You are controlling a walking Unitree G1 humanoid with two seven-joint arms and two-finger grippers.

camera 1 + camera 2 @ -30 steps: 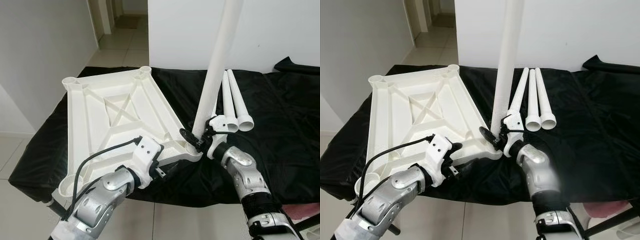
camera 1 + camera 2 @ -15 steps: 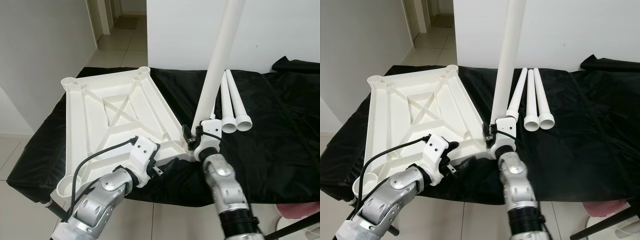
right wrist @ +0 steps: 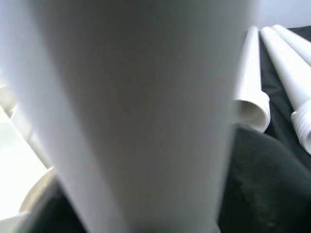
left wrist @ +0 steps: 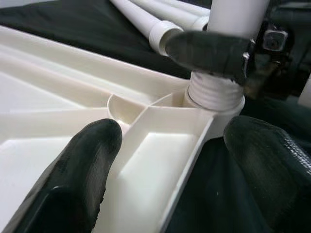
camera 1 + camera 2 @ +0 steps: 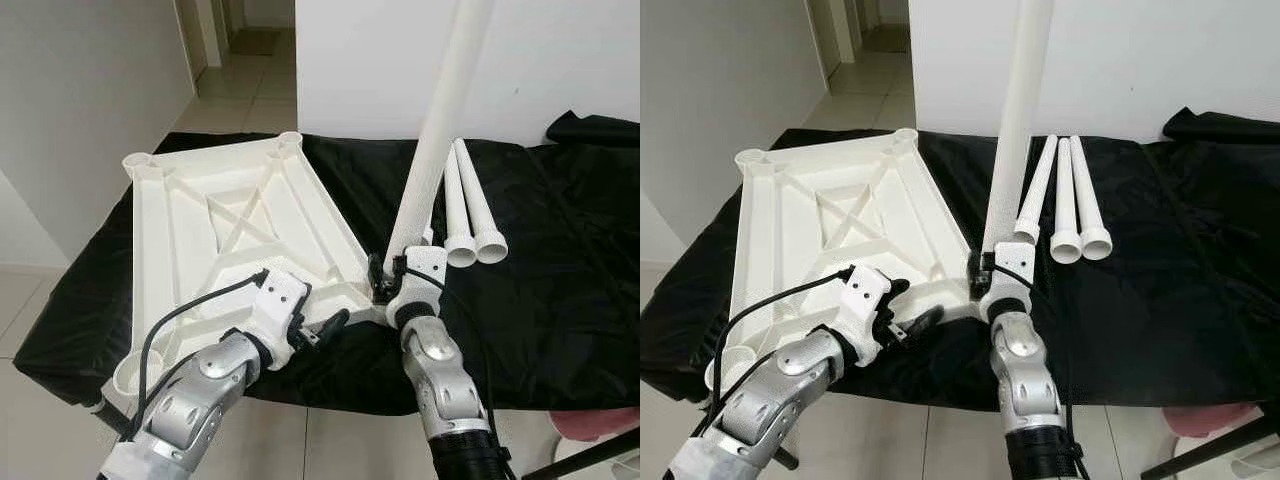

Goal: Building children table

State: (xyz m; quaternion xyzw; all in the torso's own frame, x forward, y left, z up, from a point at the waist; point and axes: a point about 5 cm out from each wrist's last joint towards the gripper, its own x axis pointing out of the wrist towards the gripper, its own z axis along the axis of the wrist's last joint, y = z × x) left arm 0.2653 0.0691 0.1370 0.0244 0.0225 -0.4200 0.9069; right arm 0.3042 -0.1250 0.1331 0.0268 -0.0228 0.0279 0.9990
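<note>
Black cloth (image 5: 560, 260): spread over the work surface, wrinkled, hanging over the near edge.
Dark bundle (image 5: 595, 128): at 2 o'clock, lying on the cloth's far edge.
White wall (image 5: 370, 60): at 12 o'clock, behind the cloth.
Tiled floor (image 5: 235, 95): at 11 o'clock, running into a hallway.
Pinkish object (image 5: 600, 425): at 5 o'clock, low on the floor; cannot tell what it is.

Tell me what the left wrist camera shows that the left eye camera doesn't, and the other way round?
Left wrist view: up close, the threaded end of the upright leg sits at the corner socket of the tabletop, with the left hand open astride the rim there.
Left eye view: the upturned tabletop's full outline, the black cloth beneath it and the tiled floor beyond.
Both: the upright leg gripped by the right hand, and the spare legs lying beside it.
</note>
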